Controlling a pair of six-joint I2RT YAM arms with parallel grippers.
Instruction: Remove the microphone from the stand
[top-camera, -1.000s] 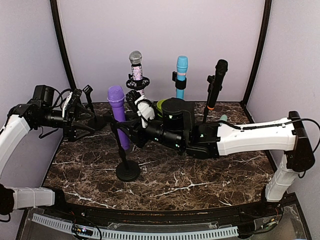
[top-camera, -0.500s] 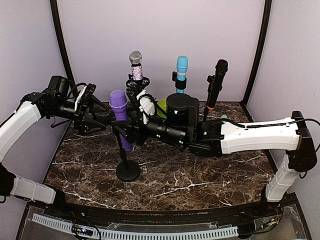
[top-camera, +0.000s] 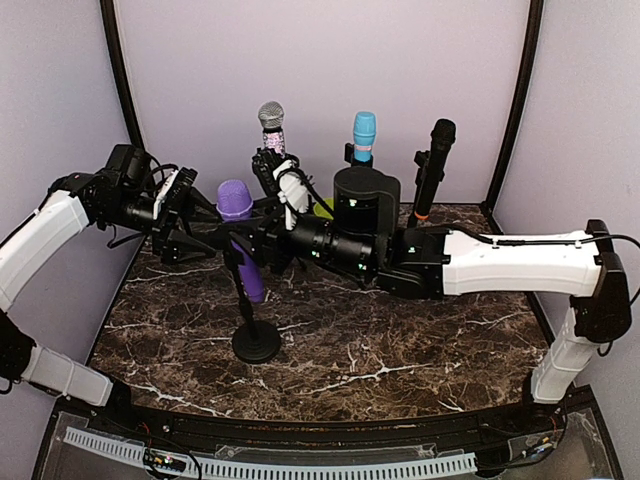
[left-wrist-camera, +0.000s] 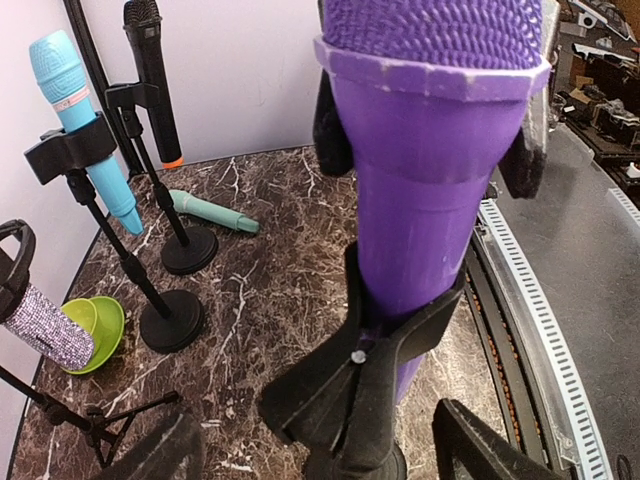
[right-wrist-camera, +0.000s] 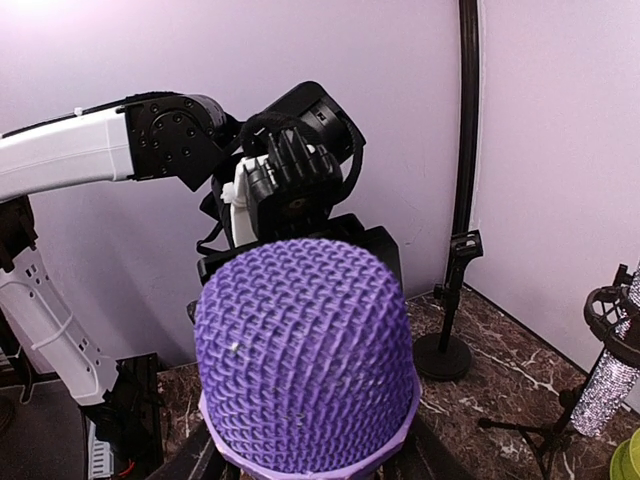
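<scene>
The purple microphone stands tilted in the black clip of its stand, whose round base rests on the marble table. My right gripper reaches in from the right. Its fingers press on both sides of the microphone body just under the mesh head. My left gripper comes from the left and is open. Its fingers straddle the stand at clip height without touching it.
Three more microphones stand in clips at the back: glittery silver, blue and black. A teal microphone lies on the table near a green bowl. An empty stand is by the left wall.
My left arm has swung right and up, bringing its open gripper to the purple microphone's stand. My right arm has risen slightly and stayed at the microphone, which is a bit more tilted.
</scene>
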